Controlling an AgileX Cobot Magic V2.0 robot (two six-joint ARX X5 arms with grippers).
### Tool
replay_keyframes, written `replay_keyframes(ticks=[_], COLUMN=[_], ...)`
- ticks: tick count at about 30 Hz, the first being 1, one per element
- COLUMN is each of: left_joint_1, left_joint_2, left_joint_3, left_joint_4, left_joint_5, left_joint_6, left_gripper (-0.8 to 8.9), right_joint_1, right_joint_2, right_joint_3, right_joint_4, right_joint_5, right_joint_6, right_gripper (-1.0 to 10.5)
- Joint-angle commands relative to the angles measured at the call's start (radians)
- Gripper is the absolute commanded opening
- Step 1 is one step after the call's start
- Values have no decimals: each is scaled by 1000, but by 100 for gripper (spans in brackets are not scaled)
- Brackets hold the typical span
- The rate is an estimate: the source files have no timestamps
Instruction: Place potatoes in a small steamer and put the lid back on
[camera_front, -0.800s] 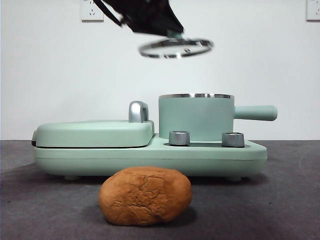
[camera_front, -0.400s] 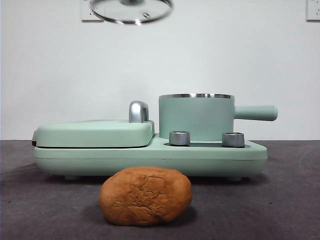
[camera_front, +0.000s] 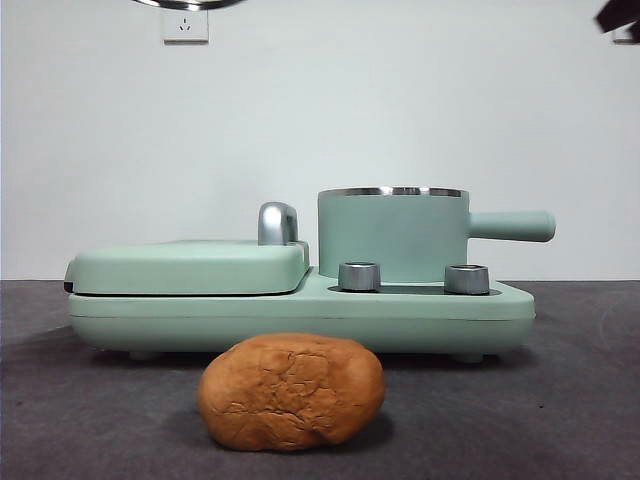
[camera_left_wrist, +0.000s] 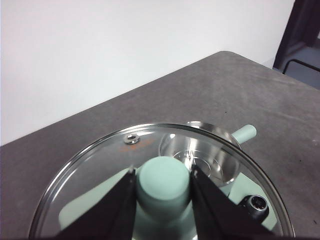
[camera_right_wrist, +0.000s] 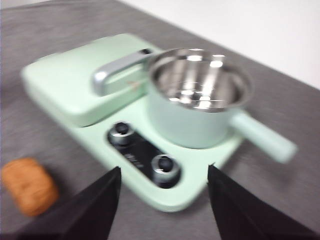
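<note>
Orange-brown and cracked, the potato (camera_front: 290, 391) is seen lying on the counter near its front edge, just before the appliance base (camera_front: 300, 312) on which the uncovered small steamer (camera_front: 392, 235) stands. The glass lid (camera_left_wrist: 160, 185) is held high above by its knob, clamped in the left gripper (camera_left_wrist: 163, 187). The right gripper (camera_right_wrist: 162, 200) is seen half open over the appliance, holding nothing.

White wall (camera_front: 400, 110), seemingly grey felt table (camera_front: 560, 400)
</note>
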Motion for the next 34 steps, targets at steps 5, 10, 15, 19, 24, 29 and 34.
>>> replay_keyframes(ticks=[5, 10, 15, 19, 24, 29, 34], left_joint_1=[14, 14, 14, 14, 14, 14, 14], left_joint_2=[-143, -203, -210, -210, -210, -210, -210], left_joint_3=[-127, -206, -216, -216, -216, -216, -216], left_joint_4=[12, 0, -16, -14, -14, -14, -13], left_joint_5=[-25, -53, -67, -68, -68, -69, -69], left_joint_6=[-67, -81, -81, -80, -81, -80, -77], left_gripper=[11, 11, 10, 10, 10, 10, 10], right_joint_1=[134, 243, 342, 410, 468, 507, 515], right_joint_2=[112, 235, 374, 483, 607, 721, 811], right_joint_3=[29, 50, 68, 68, 68, 68, 68], right_joint_4=[9, 11, 47, 127, 201, 274, 315], right_joint_5=[-42, -42, -39, -39, -39, -39, -37], right_joint_6=[-46, -45, -48, -49, -51, -53, -53], right_gripper=[327, 327, 327, 327, 327, 332, 335])
